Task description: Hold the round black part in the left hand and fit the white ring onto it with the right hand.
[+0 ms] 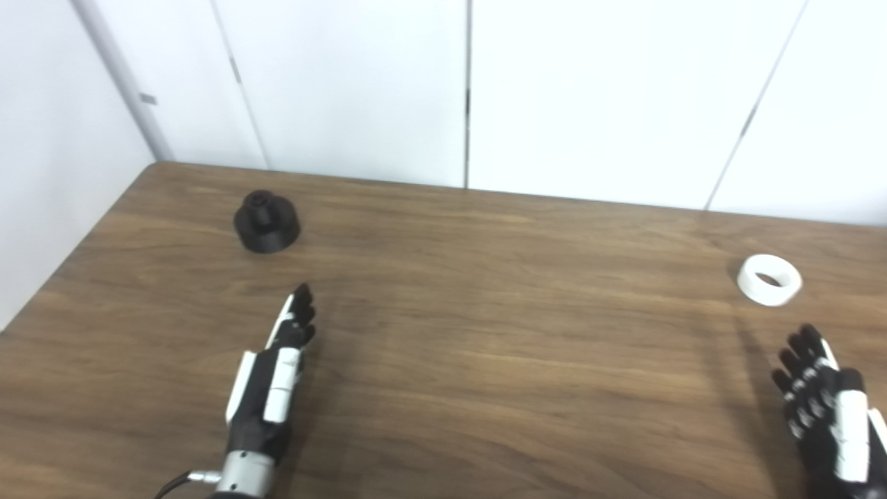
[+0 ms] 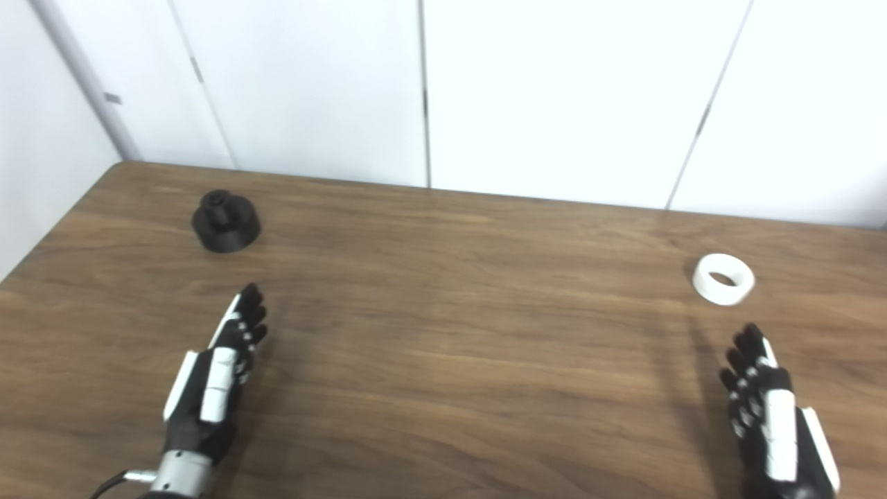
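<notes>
The round black part (image 1: 267, 222) stands on the wooden table (image 1: 485, 312) at the far left, a stub rising from its top. The white ring (image 1: 769, 279) lies flat at the far right. My left hand (image 1: 274, 378) hovers over the near left of the table, fingers stretched out and pointing toward the black part, a good gap short of it. My right hand (image 1: 828, 409) is at the near right corner, fingers spread, just short of the ring. Both hands are open and hold nothing.
White wall panels (image 1: 464, 90) stand right behind the table's far edge. The table's left edge (image 1: 69, 256) runs well to the left of the black part. A cable (image 1: 181, 479) trails from the left wrist.
</notes>
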You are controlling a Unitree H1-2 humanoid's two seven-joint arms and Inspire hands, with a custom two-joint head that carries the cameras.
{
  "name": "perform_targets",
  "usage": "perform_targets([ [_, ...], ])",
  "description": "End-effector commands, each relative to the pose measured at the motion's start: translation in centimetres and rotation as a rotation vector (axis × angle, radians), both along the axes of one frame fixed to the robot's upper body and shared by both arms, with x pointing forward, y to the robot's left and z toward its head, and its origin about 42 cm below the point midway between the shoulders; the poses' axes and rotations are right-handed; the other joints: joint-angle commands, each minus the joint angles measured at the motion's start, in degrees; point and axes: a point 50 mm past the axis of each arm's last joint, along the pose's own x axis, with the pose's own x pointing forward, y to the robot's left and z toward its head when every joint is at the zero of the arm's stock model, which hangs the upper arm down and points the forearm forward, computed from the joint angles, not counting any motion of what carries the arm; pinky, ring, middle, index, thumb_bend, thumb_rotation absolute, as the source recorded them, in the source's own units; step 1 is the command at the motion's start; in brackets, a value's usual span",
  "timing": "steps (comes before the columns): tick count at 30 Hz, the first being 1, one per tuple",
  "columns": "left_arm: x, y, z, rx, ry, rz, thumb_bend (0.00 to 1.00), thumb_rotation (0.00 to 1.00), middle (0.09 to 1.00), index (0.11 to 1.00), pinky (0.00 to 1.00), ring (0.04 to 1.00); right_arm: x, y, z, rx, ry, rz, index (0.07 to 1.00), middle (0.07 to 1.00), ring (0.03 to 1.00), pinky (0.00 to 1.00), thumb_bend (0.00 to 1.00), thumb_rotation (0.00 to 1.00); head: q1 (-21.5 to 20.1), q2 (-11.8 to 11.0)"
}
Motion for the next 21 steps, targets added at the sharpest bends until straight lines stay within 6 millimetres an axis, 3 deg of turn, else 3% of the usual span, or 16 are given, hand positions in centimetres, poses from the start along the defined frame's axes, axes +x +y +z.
perform_targets([
  [1, -0.1, -1.2, 0.3, -0.018, -0.057, 0.005, 0.65, 0.93, 1.000, 0.995, 1.00, 1.000, 0.5, -0.5, 1.5, -0.027, -0.075, 0.014, 1.000, 1.000, 1.000, 1.00, 0.64, 1.00, 0.6, -0.5],
  [12, -0.1, -1.5, -0.5, -0.009, -0.068, 0.005, 0.63, 0.94, 1.000, 1.000, 1.00, 1.000, 0.6, -0.7, 0.5, -0.030, -0.088, 0.028, 1.000, 1.000, 1.000, 1.00, 0.67, 1.00, 0.4, -3.6],
  [21, -0.5, -1.4, -0.6, 0.018, -0.063, 0.011, 0.63, 0.98, 1.000, 1.000, 1.00, 1.000, 0.6, -0.7, 0.5, -0.033, -0.086, 0.030, 1.000, 1.000, 1.000, 1.00, 0.67, 1.00, 0.1, -3.7],
])
